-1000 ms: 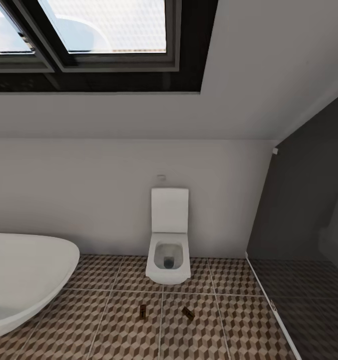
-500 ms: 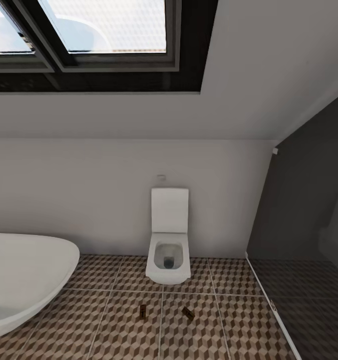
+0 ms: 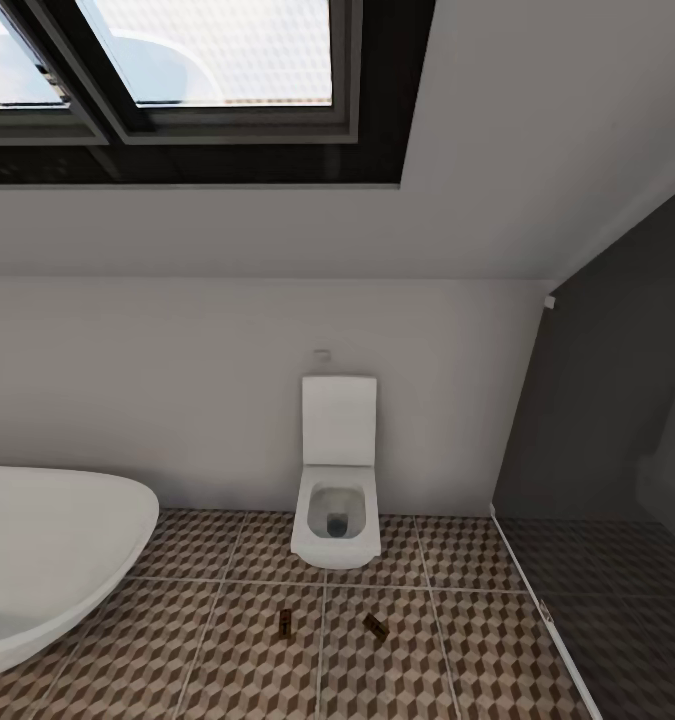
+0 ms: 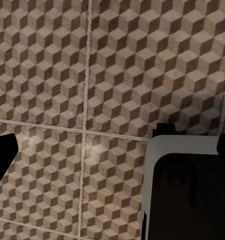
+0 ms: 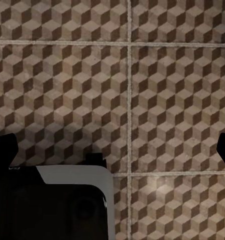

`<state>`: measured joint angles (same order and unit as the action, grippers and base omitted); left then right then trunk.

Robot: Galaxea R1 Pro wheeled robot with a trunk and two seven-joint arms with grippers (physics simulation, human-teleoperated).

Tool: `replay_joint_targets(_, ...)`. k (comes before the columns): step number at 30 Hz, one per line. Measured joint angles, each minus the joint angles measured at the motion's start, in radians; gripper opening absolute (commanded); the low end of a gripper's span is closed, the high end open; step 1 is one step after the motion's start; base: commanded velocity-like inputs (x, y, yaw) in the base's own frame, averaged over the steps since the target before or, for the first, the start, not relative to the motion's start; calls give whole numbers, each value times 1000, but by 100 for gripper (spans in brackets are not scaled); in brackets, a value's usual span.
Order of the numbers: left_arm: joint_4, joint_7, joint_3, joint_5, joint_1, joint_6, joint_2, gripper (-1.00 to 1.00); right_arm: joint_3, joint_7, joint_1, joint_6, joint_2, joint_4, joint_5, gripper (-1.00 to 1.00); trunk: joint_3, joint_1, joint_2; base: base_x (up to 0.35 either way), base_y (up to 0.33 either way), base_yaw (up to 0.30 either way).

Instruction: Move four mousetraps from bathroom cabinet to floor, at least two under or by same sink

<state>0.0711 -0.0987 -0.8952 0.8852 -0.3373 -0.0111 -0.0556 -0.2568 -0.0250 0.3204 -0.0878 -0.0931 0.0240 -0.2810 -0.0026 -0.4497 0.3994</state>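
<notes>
- Nothing is shifting between the earlier head views and this one: you are looking at the same picture, with the toilet (image 3: 337,470), the bathtub (image 3: 47,560) and both traps in the same spots.
- Two mousetraps are lying on the bathroom floor (image 3: 457,650) in front of the toilet: the left mousetrap (image 3: 285,622) and the right mousetrap (image 3: 375,626), near each other on either side of a grout line.
- The left one's long axis is running roughly toward the toilet; the right one is lying on a diagonal. Which end is the front is too small to tell.
- Both wrist views are looking down on bare cube-pattern tiles, so the traps are lying well ahead of both arms, and neither arm is looking clearly nearer.
- The left gripper (image 4: 112,150) and the right gripper (image 5: 112,150) are showing dark fingertips far apart at the picture edges, with nothing between them: both are spread and holding nothing.
- You are probably still owing traps to the sink, so the coming move seems to call for turning the base away.
</notes>
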Motion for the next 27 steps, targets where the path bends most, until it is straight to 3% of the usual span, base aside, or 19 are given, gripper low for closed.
replay_joint_targets(27,0,0,0,0,0,0,0,100,-1,0,0,0,0,0,0,100,0,0,0,0,0,0)
